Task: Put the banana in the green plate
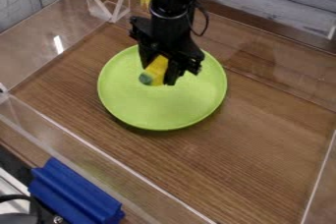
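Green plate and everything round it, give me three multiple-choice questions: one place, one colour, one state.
1. Where is the banana?
A. Right of the green plate
B. Above the plate's far part
C. Beside the lower-left object

2. What colour is that object?
A. Blue
B. Red
C. White

3. How is the banana?
A. Lying loose on the table
B. Peeled
C. Held by the robot arm

1 B: it shows against the plate's far part.
2 A: its ribbed surface is blue.
3 C: the dark fingers close around it.
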{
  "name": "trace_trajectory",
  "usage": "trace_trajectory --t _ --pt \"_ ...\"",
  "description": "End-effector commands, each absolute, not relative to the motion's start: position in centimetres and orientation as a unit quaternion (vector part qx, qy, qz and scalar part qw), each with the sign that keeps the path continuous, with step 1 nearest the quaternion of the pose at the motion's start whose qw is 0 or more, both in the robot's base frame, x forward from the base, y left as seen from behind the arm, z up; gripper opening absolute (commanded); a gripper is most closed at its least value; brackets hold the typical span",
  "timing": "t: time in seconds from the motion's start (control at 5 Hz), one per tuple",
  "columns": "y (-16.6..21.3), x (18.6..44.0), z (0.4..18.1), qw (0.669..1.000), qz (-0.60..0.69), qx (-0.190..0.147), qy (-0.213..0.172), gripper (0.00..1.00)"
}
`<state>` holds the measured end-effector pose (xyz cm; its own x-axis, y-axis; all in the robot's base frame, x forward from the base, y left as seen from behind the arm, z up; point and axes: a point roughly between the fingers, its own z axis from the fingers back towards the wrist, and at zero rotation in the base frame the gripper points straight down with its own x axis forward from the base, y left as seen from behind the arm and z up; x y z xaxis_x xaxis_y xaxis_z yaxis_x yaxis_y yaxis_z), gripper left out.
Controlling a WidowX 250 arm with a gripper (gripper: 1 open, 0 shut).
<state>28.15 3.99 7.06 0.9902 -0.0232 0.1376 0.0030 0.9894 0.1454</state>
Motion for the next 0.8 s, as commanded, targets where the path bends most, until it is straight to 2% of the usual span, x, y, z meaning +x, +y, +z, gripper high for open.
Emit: trace_trajectory --t 0.0,0.2,0.4,0.6 --pt "4.0 28.3 8.4 0.992 -0.005 0.067 -0.105 0.0" --pt "3.8 28.0 7.9 0.992 -0.004 0.059 -0.107 0.0" --pt "3.7 27.8 7.4 0.993 -0.002 0.05 -0.109 1.0" --pt "3.6 27.6 7.0 0.993 -0.002 0.04 -0.108 1.0"
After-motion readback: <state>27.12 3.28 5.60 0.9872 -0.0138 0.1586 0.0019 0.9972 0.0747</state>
